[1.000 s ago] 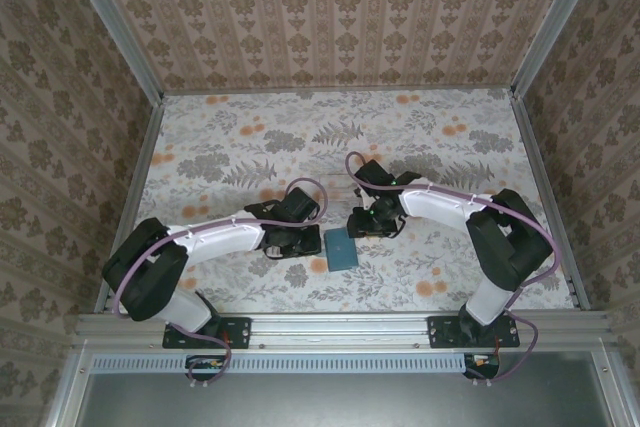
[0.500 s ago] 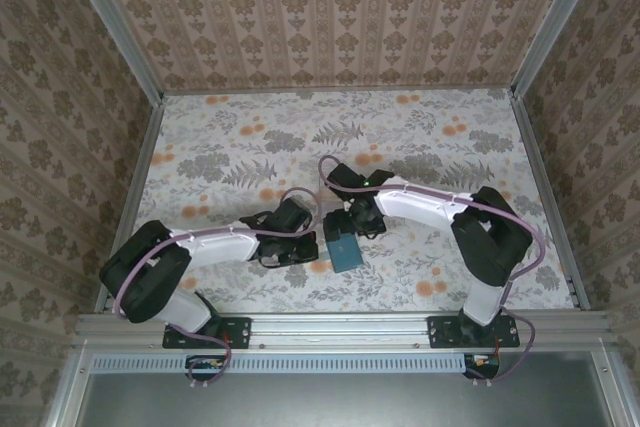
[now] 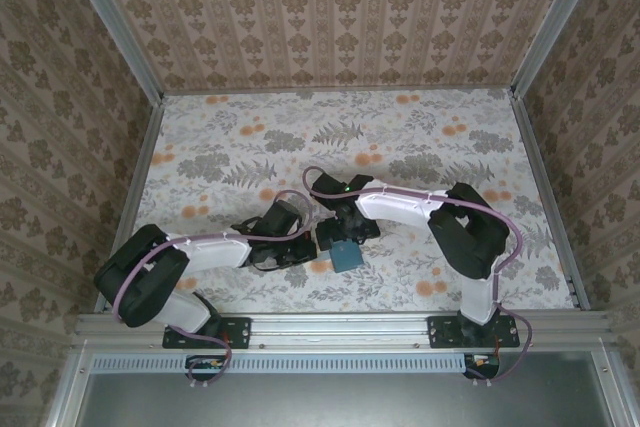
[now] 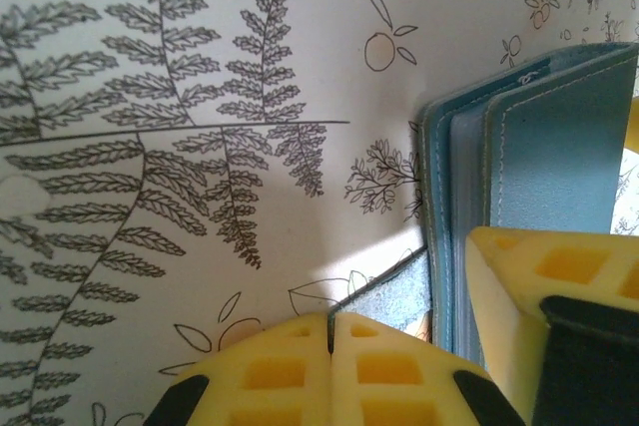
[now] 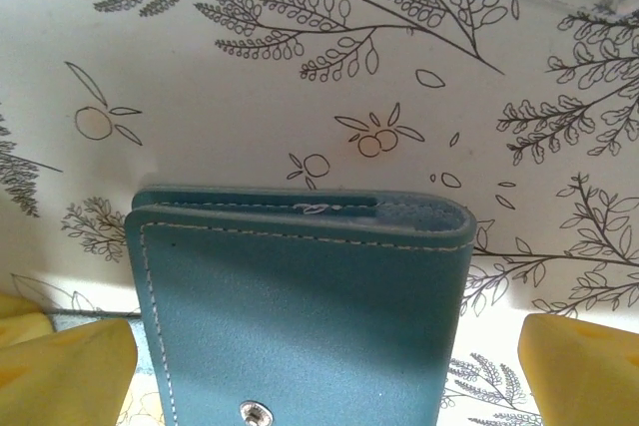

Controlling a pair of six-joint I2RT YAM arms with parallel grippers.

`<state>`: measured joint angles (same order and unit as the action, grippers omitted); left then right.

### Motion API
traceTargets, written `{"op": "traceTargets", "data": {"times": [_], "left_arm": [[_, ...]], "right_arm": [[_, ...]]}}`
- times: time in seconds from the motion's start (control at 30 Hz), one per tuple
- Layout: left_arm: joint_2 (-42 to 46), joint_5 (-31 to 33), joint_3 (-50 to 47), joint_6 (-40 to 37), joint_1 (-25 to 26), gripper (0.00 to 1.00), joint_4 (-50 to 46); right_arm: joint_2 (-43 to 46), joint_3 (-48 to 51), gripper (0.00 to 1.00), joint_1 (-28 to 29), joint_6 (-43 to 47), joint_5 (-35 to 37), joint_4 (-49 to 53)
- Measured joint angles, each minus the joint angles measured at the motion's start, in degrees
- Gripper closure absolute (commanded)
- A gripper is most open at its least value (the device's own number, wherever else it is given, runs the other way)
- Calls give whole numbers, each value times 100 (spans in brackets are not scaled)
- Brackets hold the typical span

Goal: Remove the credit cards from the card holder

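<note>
1. Holder is lying folded on the desk, near the front edge, btwn both arms.
2. L gripper – fingers are pressing together, sitting just beside the holder's edge; can't tell if they're pinching its flap.
3. R gripper – fingers are standing spread wide, straddling the holder, one per side.

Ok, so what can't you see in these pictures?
- Any credit cards: the folded card holder hides its pockets, right wrist view.
- Card holder's lower part: cut off by the bottom edge, right wrist view.
- What the shut left gripper pinches, if anything: hidden beneath it, left wrist view.
- Card holder's far end: under the right gripper, top view.
</note>
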<state>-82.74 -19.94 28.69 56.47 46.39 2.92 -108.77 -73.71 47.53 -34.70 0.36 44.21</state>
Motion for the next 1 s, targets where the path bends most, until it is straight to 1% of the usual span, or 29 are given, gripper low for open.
{"op": "traceTargets", "data": {"times": [0.3, 0.63, 1.0], "left_arm": [[-2, -52, -17, 11, -37, 96, 37], [-2, -83, -17, 11, -57, 96, 33], [20, -90, -17, 11, -70, 96, 11]], "right_arm": [[-70, -52, 3, 4, 2, 96, 109], [-66, -61, 4, 9, 2, 118, 157], [118, -138, 5, 15, 42, 142, 297]]}}
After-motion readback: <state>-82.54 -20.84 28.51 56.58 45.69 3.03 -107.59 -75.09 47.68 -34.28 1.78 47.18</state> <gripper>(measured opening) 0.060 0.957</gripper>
